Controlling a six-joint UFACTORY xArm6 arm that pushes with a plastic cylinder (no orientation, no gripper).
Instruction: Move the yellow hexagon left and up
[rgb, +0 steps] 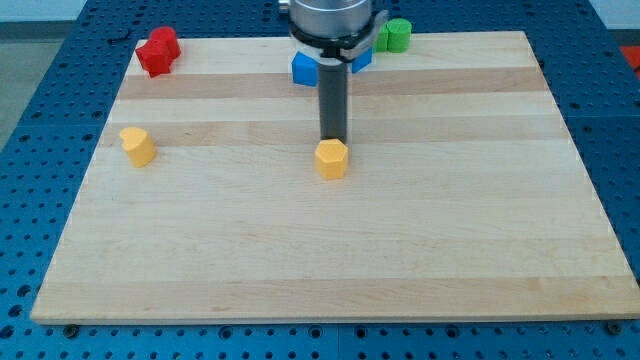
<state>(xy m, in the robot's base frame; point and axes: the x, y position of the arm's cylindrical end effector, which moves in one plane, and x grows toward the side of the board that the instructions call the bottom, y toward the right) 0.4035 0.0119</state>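
The yellow hexagon (332, 158) sits near the middle of the wooden board (330, 250). My tip (333, 139) stands right behind it, at its upper edge, touching or almost touching it. The dark rod rises straight up from there to the arm's head at the view's top.
A second yellow block (137, 146) lies at the view's left. A red block (158, 51) is at the top left corner. A blue block (305, 68) sits partly behind the rod at the top. A green block (396, 35) is at the top, right of the arm.
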